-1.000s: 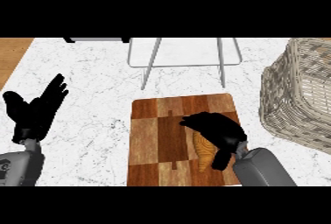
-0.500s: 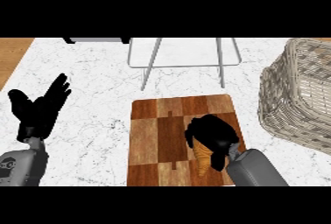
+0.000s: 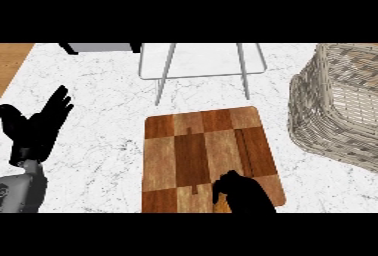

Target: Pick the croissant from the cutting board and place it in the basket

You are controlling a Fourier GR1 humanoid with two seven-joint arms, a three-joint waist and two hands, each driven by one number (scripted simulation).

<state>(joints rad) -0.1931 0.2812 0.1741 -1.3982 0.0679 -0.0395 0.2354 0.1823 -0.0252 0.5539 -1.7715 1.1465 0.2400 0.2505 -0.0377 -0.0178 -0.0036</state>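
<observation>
The wooden cutting board (image 3: 199, 150) lies in the middle of the marble counter with nothing lying on its visible top. My right hand (image 3: 244, 196) is at the board's near right corner, close to the view's lower edge. Its fingers are curled round the croissant (image 3: 216, 198), of which only a thin brown sliver shows at the hand's left side. The woven basket (image 3: 336, 112) stands at the right, well beyond the hand. My left hand (image 3: 35, 131) rests open at the far left, fingers up.
A metal stool frame (image 3: 201, 65) stands behind the board at the counter's back edge. A strip of wooden floor (image 3: 11, 60) shows at the upper left. White marble counter (image 3: 96, 100) lies between the left hand and the board.
My right hand has curled over the croissant and drawn back toward the view's lower edge. The croissant no longer lies on the board's right half. The left hand has not moved.
</observation>
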